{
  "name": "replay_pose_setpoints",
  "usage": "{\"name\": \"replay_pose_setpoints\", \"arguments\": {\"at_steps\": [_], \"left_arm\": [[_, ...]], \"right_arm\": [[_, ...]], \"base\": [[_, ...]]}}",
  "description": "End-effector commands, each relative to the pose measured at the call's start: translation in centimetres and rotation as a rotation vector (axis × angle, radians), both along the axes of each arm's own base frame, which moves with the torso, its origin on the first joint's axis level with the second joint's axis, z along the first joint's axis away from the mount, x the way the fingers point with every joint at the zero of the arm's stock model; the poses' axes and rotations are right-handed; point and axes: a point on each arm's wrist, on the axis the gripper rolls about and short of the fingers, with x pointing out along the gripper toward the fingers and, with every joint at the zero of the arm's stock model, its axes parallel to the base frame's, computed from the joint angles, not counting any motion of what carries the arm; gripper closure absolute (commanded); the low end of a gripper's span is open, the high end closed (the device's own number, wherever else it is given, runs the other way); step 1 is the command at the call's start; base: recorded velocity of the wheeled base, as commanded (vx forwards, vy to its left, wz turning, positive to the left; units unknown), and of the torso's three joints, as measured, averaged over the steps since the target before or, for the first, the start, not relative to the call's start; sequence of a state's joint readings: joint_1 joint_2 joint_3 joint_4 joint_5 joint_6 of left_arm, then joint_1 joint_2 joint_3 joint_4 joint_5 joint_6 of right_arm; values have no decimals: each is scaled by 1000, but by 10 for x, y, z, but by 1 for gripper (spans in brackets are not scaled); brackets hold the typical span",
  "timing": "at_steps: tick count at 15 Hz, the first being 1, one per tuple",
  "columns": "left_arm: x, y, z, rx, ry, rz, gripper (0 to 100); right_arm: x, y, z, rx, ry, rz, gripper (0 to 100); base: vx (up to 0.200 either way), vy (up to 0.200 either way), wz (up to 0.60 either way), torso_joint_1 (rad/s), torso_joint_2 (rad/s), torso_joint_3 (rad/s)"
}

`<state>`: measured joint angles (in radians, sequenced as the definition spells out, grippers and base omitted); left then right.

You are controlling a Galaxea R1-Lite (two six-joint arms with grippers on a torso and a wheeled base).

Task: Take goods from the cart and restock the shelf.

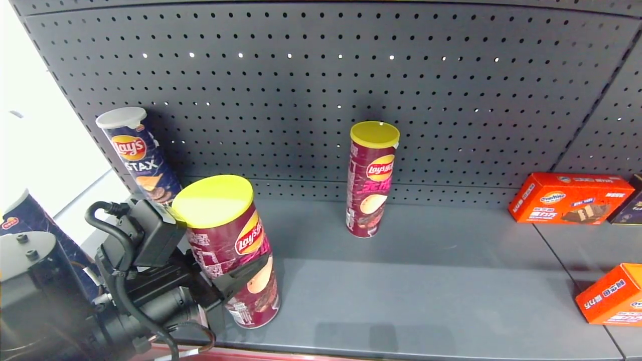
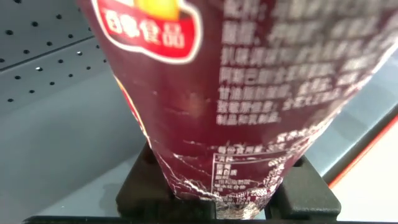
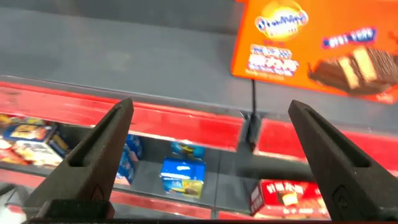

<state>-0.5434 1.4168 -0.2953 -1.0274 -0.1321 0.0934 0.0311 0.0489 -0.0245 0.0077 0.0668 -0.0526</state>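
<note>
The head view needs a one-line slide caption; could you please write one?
Left gripper holds a maroon chip can at the shelf front, a second can standing by the pegboard.

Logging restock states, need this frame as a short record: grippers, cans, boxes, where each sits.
left gripper: shut on held can, front left of shelf
held can: maroon, yellow lid, tilted; contact with shelf unclear
right gripper: open, empty, at shelf's front edge
back can: maroon, yellow lid, upright, centre, by pegboard
blue can: white lid, back left, by pegboard
back box: orange, right, at the back
front box: orange, right, nearer the front
</note>
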Motion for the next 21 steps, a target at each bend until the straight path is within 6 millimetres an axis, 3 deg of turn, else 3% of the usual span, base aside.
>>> {"name": "replay_pose_setpoints", "arguments": {"at_steps": [1,3,7,10,12,15,21], "left_arm": [[0,1,0,0,-1,5,100],[1,1,1,-1,-5,7,100],[-1,5,1,-1,-5,20,100],[1,9,0,0,-3,42,100],[1,10,0,0,-3,48,100],[0,11,-1,-1,-2,50,100],[-2,12,-2,2,3,50,100]], "right_arm": [[13,3,86,4,-12,140,0],[16,4,105,-6,-24,258,0],[71,15,114,-161,110,378,0],[128,42,113,-170,169,529,0],[151,58,113,-147,198,586,0],[179,73,120,-133,230,609,0],[229,98,115,-131,248,659,0]], "base": [[0,0,0,0,0,0],[0,0,0,0,0,0],[0,0,0,0,0,0],[0,0,0,0,0,0],[0,0,0,0,0,0],[0,0,0,0,0,0],[0,0,0,0,0,0]]}}
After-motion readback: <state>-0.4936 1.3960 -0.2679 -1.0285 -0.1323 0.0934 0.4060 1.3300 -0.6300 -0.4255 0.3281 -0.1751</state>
